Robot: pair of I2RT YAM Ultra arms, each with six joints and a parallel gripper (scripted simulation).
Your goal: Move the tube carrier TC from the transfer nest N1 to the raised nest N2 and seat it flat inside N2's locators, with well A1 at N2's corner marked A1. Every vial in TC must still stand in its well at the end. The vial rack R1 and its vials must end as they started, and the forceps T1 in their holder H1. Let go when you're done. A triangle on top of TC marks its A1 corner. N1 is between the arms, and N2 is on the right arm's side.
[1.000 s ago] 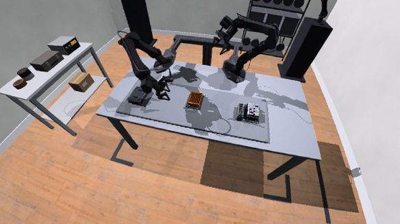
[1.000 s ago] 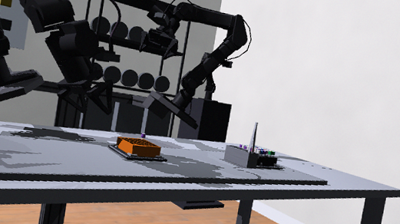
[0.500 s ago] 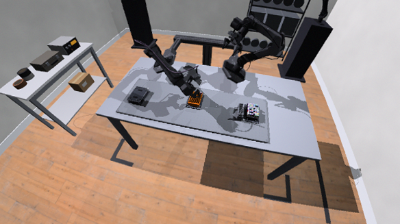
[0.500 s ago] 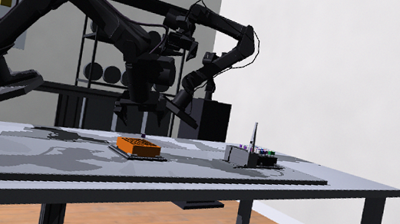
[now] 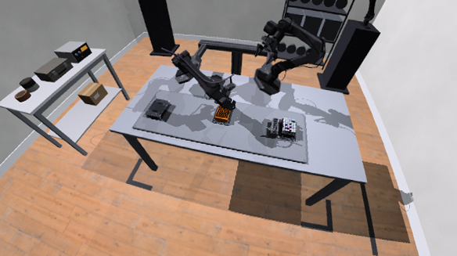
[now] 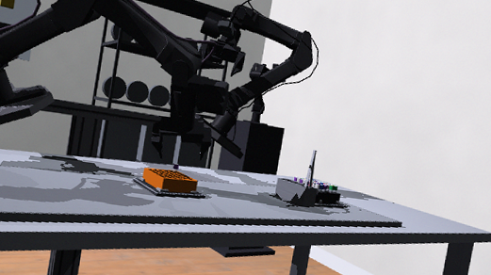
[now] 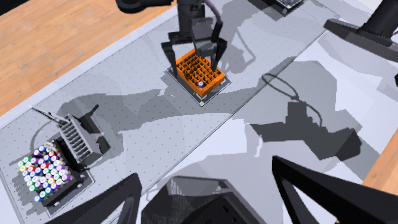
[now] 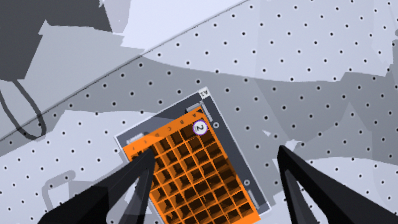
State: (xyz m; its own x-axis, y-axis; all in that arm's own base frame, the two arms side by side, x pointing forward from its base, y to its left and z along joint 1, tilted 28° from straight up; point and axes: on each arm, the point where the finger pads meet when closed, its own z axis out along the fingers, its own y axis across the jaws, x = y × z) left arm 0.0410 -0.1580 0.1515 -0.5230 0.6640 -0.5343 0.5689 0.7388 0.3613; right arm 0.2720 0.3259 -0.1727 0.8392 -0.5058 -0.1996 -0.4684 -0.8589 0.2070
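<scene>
While the left gripper (image 5: 264, 55) (image 6: 236, 65) (image 7: 204, 172) stands wide open and empty, behind tube carrier TC (image 5: 223, 114) (image 6: 169, 181) (image 7: 200, 72) (image 8: 200, 180) in the top view, the right gripper (image 5: 230, 105) (image 6: 180, 155) (image 7: 195, 74) (image 8: 213, 153), also fully open and empty, is above TC. The exterior view shows clearance beneath its fingers; only the right wrist view makes the A1 label legible, beside TC. Orange, gridded TC sits in nest N1 (image 5: 222, 123) (image 6: 144, 186) (image 7: 202, 102) (image 8: 225, 145), one purple-edged vial (image 6: 176, 166) (image 7: 201, 85) (image 8: 200, 128) inside.

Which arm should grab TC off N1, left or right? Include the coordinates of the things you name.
Right, I'd say: its open gripper (image 6: 178, 148) (image 7: 195, 57) (image 8: 217, 152) hangs over the orange carrier (image 5: 223, 114) (image 6: 169, 181) (image 7: 192, 80) (image 8: 200, 175). The left gripper (image 7: 204, 172) is well back from it.
</scene>
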